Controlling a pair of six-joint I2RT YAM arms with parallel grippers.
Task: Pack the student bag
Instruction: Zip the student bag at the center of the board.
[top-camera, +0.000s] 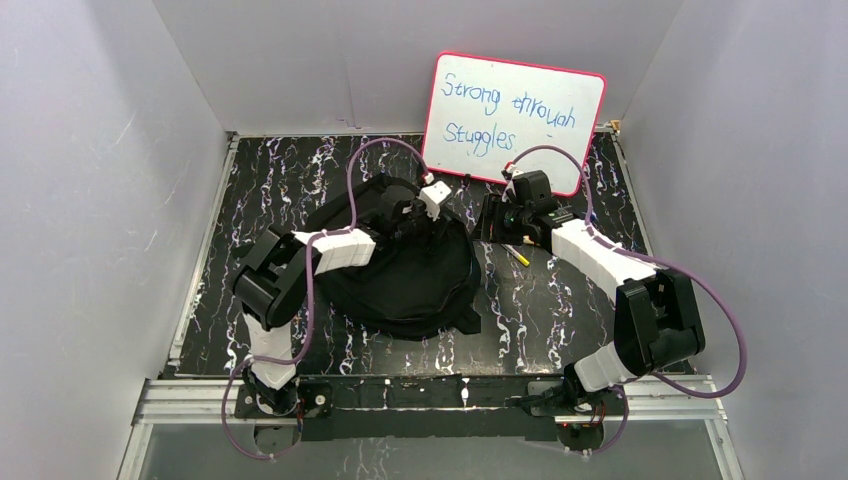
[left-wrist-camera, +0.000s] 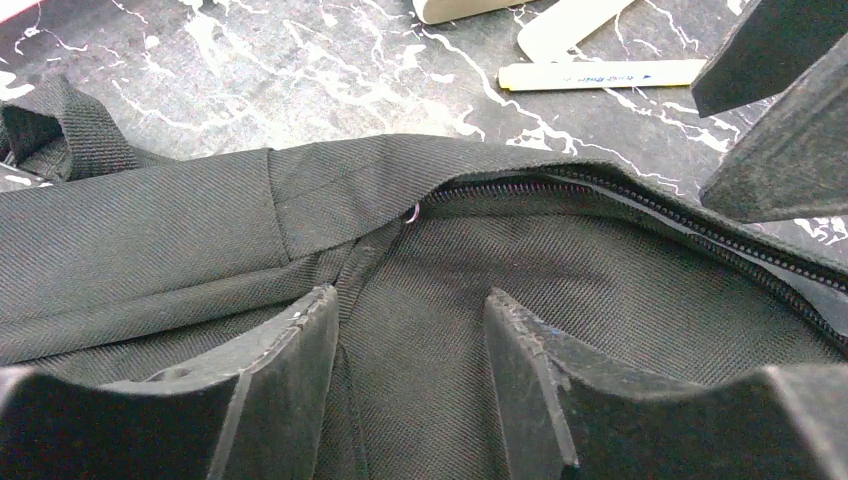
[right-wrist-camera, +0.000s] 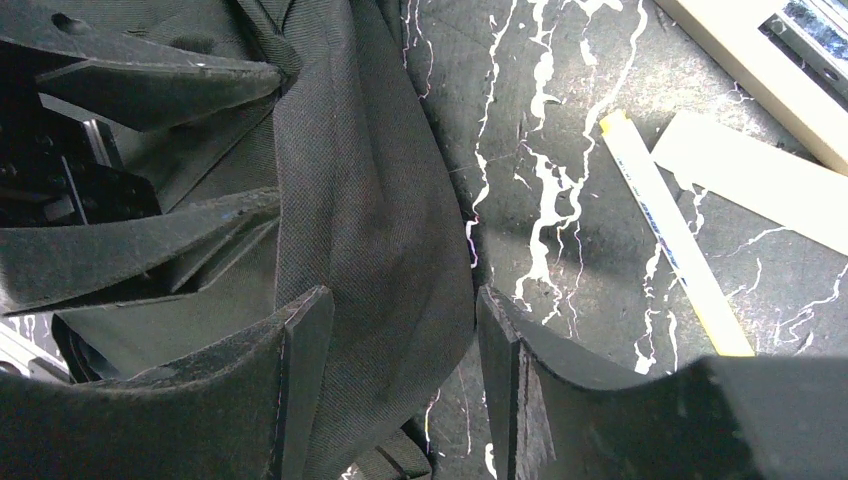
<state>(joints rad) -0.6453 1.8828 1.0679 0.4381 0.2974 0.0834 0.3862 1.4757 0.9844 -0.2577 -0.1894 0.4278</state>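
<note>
Top external view: the student bag (top-camera: 410, 275), a slack black heap, lies on the black, white-veined table (top-camera: 560, 310) a little left of centre. The left gripper (top-camera: 418, 228) hangs over the bag's far half. The right gripper (top-camera: 490, 222) stands at the bag's far right edge. A yellow pen (top-camera: 517, 256) lies just right of the bag, outside it. Beyond the bag a pink-framed whiteboard (top-camera: 512, 118) with blue handwriting leans on the back wall. Pale grey walls (top-camera: 100, 200) close the table on three sides. Left wrist view: the left jaws stand wide apart directly above the bag's fabric, clamping nothing. Just beyond the fingers (left-wrist-camera: 300, 380) the zip (left-wrist-camera: 640, 205) runs along a parted opening. The pen and a pale flat strip (left-wrist-camera: 570, 25) lie on the table past the bag's edge. Right wrist view: the right jaws are also wide, straddling the bag's hanging edge without visibly pinching it, with the pen farther out from the bag. Judgement: the step in hand is readying the bag's mouth, and nothing shows as packed. The next move probably calls for one gripper to pinch the zip edge and lift it. The other would fetch the pen, and the soft fabric is likely to sag shut unless it is held.
</note>
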